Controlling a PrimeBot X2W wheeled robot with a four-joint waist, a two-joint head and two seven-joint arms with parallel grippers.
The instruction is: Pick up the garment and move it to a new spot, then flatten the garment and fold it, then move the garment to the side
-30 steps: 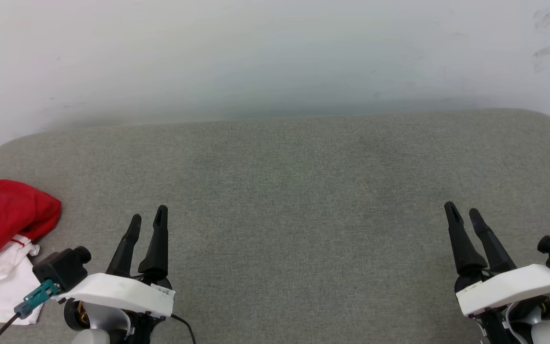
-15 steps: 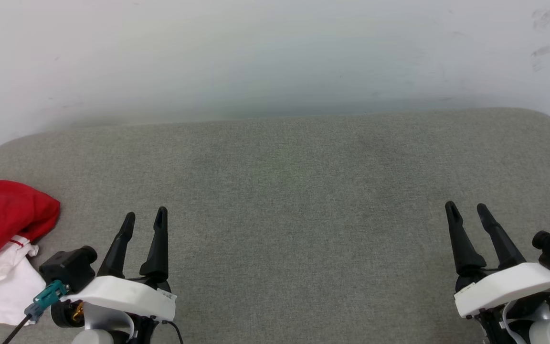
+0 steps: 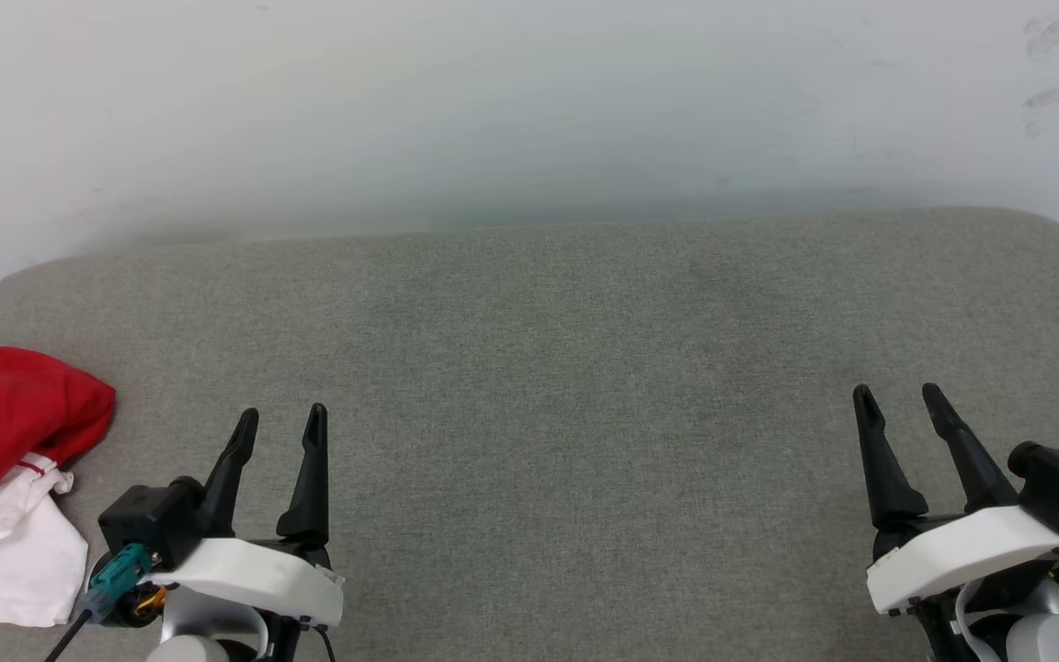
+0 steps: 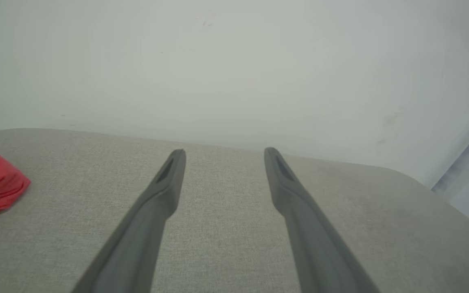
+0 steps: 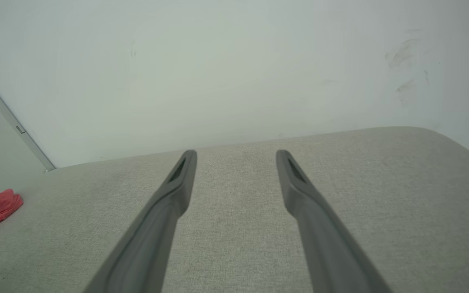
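**A:** Gripper status?

**B:** Left gripper (image 3: 282, 414): fingers spread apart, nothing between them. Right gripper (image 3: 896, 393): same, apart and empty. Both sit over the near part of the grey cushion (image 3: 548, 368), fingers pointing toward the wall (image 3: 493, 110).

**A:** Where's the garment?

**B:** The garment (image 3: 10, 414) is off to the left of the left gripper, outside its fingers and not touching them. It's well apart from the right gripper, across the whole cushion. It lies on the cushion's left end as a bunched heap, with the red body on the far side and a white part nearer the robot.

**A:** Folded?

**B:** Doesn't look it. It's lumpy, with no straight edges. The head view cuts off its left side, so I can't rule out some order there, but I'd call it crumpled.

**A:** So progress?

**B:** My read is that nothing is done yet. No pick, no move, no flatten, no fold, no set-aside. All steps remain.

**A:** Room to work?

**B:** The cushion ahead of and between both grippers is bare out to the wall, so that's a fair drop spot. The left gripper is the closer one for the pick, and it needs to swing left to reach.
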